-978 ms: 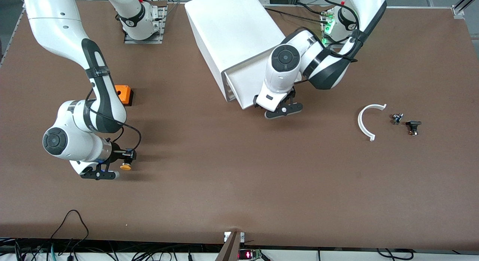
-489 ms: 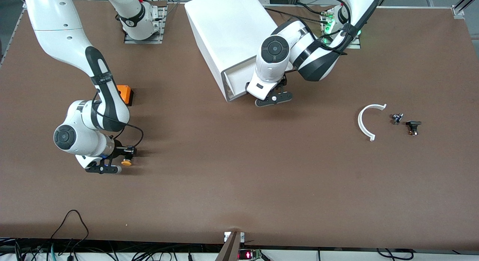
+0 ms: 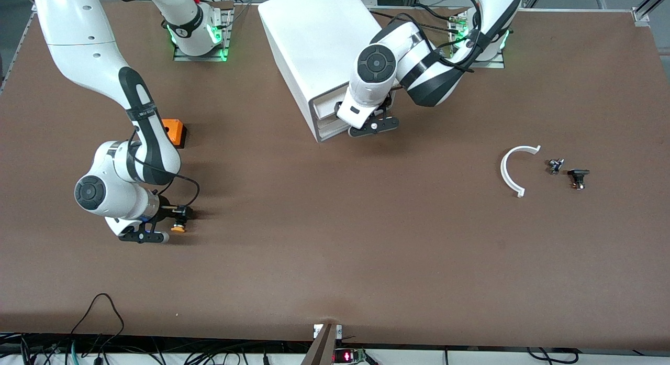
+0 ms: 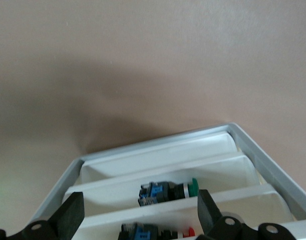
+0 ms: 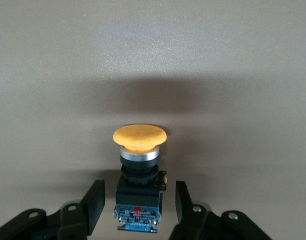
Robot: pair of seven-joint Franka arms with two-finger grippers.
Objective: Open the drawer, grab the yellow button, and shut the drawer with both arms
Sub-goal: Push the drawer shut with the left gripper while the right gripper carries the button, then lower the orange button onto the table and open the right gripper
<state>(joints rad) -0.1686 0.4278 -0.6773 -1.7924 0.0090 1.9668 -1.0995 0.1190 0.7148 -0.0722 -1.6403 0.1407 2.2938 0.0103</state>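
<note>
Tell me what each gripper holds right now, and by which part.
Nothing is held. The right gripper is open, its fingers standing clear of the button's black-and-blue body on either side. The left gripper is open at the drawer front.

orange-capped button [image 5: 138,165], white cabinet [image 3: 324,45], brown table [image 3: 335,250]

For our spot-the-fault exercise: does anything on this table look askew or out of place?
The white cabinet sits skewed to the table's edges. A curved white strip lies loose beside two small black parts toward the left arm's end. The button lies on its side between the fingers of the open right tool.
</note>
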